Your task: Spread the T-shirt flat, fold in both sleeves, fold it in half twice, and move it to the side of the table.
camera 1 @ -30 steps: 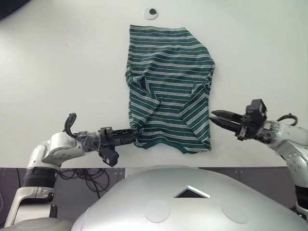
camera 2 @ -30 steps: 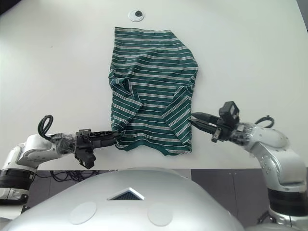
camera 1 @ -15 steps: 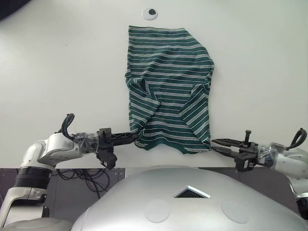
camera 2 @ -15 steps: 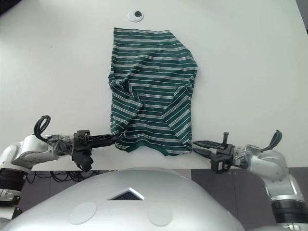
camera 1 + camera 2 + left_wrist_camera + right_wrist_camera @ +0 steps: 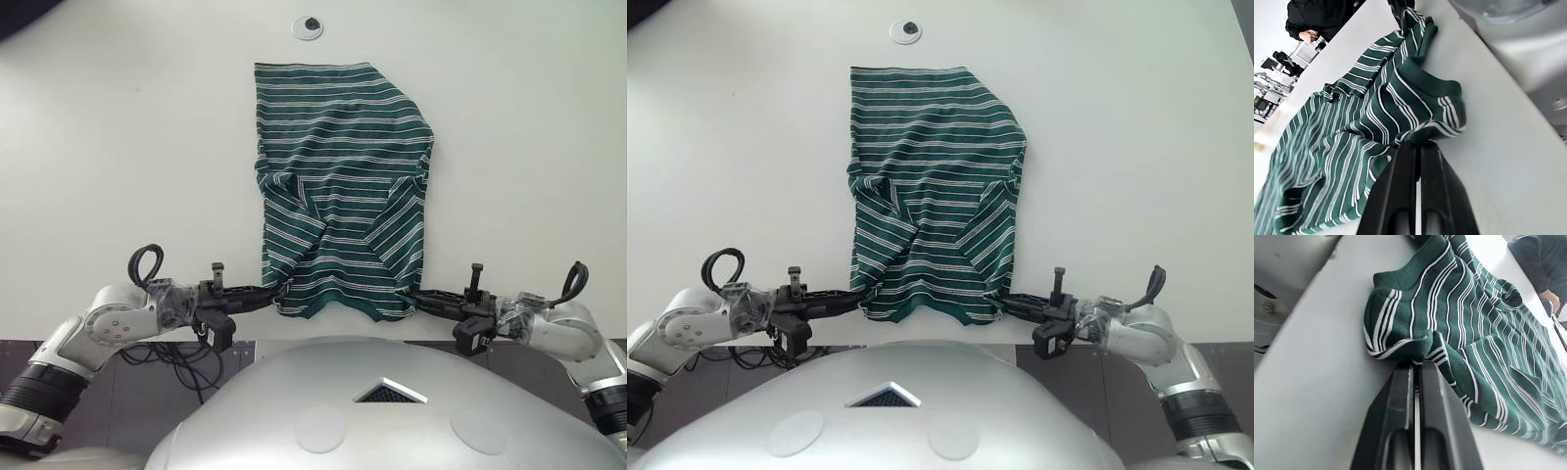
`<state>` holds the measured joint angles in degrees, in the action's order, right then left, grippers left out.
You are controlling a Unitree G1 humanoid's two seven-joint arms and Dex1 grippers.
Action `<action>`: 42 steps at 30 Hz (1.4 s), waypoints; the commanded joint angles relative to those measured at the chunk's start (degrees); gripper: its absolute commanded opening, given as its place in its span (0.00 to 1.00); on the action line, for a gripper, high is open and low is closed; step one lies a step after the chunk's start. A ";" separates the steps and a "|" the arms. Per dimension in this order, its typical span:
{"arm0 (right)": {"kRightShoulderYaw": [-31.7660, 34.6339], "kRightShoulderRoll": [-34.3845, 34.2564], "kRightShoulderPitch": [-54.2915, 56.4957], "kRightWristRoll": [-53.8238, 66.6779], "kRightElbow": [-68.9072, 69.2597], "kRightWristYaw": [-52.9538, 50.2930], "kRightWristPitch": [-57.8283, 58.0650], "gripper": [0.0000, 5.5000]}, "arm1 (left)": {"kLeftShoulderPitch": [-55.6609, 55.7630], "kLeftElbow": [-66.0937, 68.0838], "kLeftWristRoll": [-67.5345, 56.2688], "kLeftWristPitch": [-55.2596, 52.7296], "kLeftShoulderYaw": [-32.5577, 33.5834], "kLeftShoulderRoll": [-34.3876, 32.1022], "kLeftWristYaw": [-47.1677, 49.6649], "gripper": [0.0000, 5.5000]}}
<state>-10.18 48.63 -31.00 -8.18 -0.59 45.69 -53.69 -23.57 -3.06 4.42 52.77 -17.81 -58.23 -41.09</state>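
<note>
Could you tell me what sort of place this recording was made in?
Probably a robotics lab, not a home: a plain white worktable with the T-shirt on it, loose cables under its near edge, and equipment on stands in the room behind.

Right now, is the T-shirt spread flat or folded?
Partly folded: the T-shirt lies as a narrow, wrinkled strip, sleeves folded in over its body, not yet halved. Left gripper and right gripper each pinch a near corner.
</note>
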 commanded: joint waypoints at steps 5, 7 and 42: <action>-2.47 17.29 -11.14 37.66 18.27 18.19 32.12 0.00 | -10.54 -16.88 -37.14 -26.37 0.56 -16.64 -17.75 0.00; 0.30 18.98 -12.28 47.02 22.29 21.20 37.43 0.00 | -13.60 -21.78 -48.06 -31.28 3.13 -20.97 -23.56 0.00; 7.15 -22.82 60.90 22.09 -42.95 -7.55 57.30 0.21 | 62.65 58.77 -14.78 -52.81 13.09 34.27 4.55 0.16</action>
<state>-4.66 27.04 26.25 15.28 -39.53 40.09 4.75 35.51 51.86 -10.13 1.64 -7.74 -23.88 -38.61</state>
